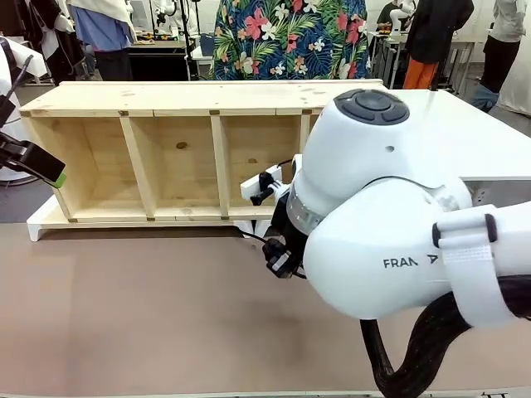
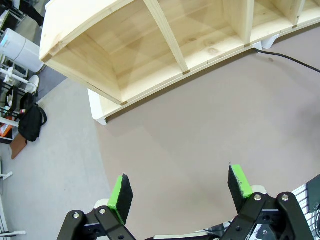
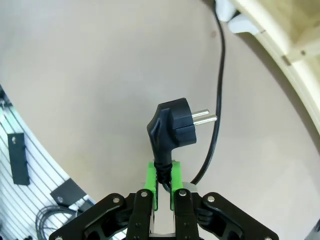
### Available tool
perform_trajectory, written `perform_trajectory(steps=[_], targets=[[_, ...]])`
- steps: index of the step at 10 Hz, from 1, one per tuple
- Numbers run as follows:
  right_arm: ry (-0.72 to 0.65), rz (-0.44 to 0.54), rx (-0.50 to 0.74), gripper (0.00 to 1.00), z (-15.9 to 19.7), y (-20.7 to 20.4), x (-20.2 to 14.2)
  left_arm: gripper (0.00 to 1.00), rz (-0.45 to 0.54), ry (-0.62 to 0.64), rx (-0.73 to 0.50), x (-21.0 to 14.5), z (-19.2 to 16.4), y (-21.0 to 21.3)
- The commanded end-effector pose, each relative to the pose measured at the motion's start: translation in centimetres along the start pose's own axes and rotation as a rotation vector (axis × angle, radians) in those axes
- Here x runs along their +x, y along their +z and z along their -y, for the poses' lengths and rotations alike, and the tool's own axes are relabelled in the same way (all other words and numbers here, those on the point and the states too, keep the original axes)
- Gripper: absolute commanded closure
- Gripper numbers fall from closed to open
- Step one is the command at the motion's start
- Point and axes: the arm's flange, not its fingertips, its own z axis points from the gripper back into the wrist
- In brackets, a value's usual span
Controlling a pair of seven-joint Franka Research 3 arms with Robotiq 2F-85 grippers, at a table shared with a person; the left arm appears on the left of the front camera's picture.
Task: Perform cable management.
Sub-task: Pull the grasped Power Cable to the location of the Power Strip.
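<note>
At the six o'clock edge of your right wrist view, the right gripper (image 3: pixel 162 175) was clamped on the cable (image 3: pixel 220 100) just behind its plug (image 3: pixel 173 125), whose prongs pointed toward three o'clock. The cord ran toward twelve o'clock, up to the wooden shelf (image 3: pixel 300 30). In the left wrist view, your left gripper (image 2: pixel 181 192) stood wide apart above the table (image 2: pixel 200 125), holding nothing. From the front, the cable seemed to reach the white feet under the shelf, though the arm hid much.
</note>
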Motion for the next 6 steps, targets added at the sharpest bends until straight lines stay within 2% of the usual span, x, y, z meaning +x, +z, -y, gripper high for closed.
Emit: perform_trajectory(steps=[1,6], targets=[[-0.112,0.021,-0.042,0.86,0.7,0.2,-5.4,0.00,0.002,-0.005,0.002,0.1,-0.1,-0.1],[-0.248,0.042,-0.107,0.86,3.2,0.8,-8.7,0.00,0.002,-0.005,0.002,0.1,-0.1,-0.1]])
